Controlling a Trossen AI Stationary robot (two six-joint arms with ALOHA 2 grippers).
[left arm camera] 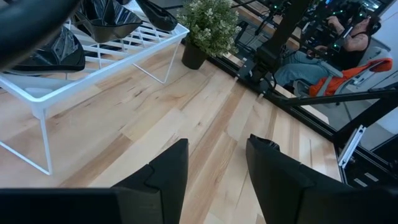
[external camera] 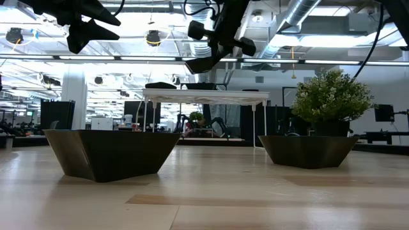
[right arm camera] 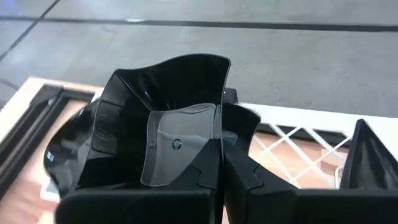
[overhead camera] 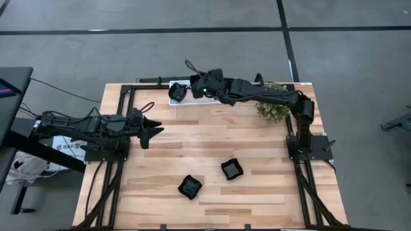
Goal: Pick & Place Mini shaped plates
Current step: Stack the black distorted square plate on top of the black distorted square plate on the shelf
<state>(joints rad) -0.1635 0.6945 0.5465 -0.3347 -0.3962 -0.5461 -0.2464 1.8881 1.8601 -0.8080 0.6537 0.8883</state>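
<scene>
My right gripper reaches to the table's far edge and is shut on a glossy black mini plate with a wavy rim, held over the white lattice tray. More black plates lie in the tray. Two mini plates rest on their bases on the wood nearer the front. My left gripper hangs open above the table's left side, nothing between its fingers. My right gripper pinches the plate's side wall at its rim, one finger inside the hollow and the other outside. The fingers slant downward from the table's right. The plate stands on edge, lifted clear above the tray's left end.
A green bushy plant in a dark pot stands at the far right, beside the tray. The tray sits on thin white legs. Bare wood lies between the tray and the two front plates. A person sits beyond the table.
</scene>
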